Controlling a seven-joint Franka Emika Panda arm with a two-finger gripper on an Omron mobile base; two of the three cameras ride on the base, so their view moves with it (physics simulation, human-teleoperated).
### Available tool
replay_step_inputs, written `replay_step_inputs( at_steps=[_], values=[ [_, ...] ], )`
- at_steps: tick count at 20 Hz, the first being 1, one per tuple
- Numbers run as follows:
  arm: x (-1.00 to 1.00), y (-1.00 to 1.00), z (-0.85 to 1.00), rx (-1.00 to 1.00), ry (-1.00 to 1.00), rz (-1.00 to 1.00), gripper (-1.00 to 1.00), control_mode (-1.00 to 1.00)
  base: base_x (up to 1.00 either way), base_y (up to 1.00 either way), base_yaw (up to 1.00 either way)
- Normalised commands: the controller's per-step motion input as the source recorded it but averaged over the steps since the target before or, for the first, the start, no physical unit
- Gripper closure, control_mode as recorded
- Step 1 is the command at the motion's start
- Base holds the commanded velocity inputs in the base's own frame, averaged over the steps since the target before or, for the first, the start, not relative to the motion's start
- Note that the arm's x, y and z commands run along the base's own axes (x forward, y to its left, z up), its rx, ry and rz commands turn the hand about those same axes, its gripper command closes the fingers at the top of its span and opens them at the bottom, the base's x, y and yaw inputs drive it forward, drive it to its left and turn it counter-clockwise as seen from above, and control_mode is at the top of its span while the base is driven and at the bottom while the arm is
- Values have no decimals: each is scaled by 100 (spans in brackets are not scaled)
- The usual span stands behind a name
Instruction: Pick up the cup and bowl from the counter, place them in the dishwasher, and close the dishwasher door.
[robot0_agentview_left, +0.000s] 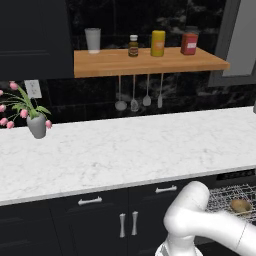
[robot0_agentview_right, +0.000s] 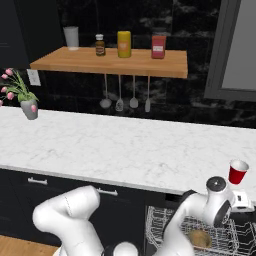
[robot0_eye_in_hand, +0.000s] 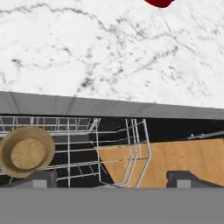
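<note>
**Bowl in the rack, cup on the desk**

The white marble desk (robot0_agentview_right: 115, 145) is seen spanning the black cabinets (robot0_agentview_left: 100, 220). Below its front edge, the dishwasher (robot0_agentview_right: 165, 200) is shown with its wire rack (robot0_eye_in_hand: 118, 144) pulled out. A tan bowl (robot0_eye_in_hand: 26, 151) is seen lying in the rack, upright. The red cup (robot0_agentview_right: 238, 171) is seen standing on the desk near its front edge, right of the arm. The gripper (robot0_eye_in_hand: 109, 177) is held above the rack, fingertips spread apart and empty.
</note>
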Motion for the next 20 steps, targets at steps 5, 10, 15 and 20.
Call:
replay_step_inputs(
  at_steps=[5, 10, 15, 20],
  values=[
    [7, 18, 100, -15, 31, -12, -100, -100, 0, 0, 0],
    [38, 14, 100, -11, 27, -2, -100, -100, 0, 0, 0],
    [48, 3, 90, 3, 22, 3, -100, -100, 0, 0, 0],
    [76, -21, 27, 30, 15, 2, -100, -100, 0, 0, 0]
  ],
)
